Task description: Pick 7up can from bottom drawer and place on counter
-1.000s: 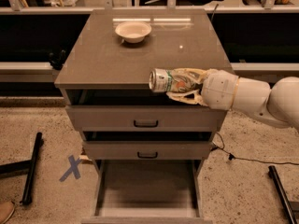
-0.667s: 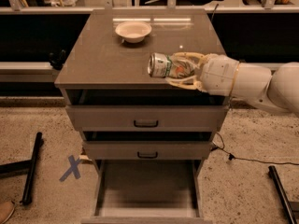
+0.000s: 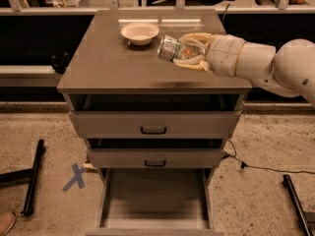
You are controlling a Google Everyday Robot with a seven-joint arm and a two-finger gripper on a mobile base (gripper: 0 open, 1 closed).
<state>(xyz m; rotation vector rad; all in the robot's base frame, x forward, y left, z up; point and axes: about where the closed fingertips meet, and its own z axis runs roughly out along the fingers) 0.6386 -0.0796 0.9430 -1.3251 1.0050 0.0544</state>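
My gripper (image 3: 183,50) is shut on the 7up can (image 3: 170,47), a silver-and-green can held on its side with its silver end facing left. It hangs over the right front part of the counter (image 3: 113,65), just right of the white bowl. The can does not touch the counter top. The bottom drawer (image 3: 155,203) is pulled open below, and its flat grey floor is bare. My white arm reaches in from the right.
A white bowl (image 3: 140,32) sits on the counter near its back edge, close to the can. The two upper drawers (image 3: 153,127) with black handles are slightly open. A blue X mark (image 3: 75,177) and black bars lie on the floor left and right.
My gripper has carried the 7up can up and back, from the counter's front right edge to over its front right part, closer to the bowl.
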